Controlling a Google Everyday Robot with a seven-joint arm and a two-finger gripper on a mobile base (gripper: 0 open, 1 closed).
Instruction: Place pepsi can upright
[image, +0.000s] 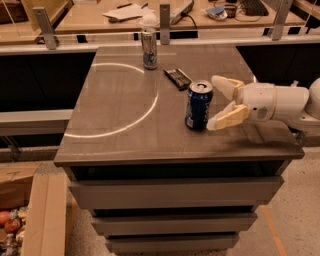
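The pepsi can (198, 106), dark blue with a silver top, stands upright on the grey table top (120, 115), right of centre. My gripper (218, 102) is just right of the can, fingers spread open. One finger (222, 85) is behind the can's top, the other finger (227, 117) is near its base. Neither grips the can. The white arm reaches in from the right edge.
A taller slim silver-and-blue can (148, 48) stands at the table's back edge. A dark flat packet (177, 78) lies behind the pepsi can. A white arc is marked on the table top. Drawers sit below; a railing and desks stand behind.
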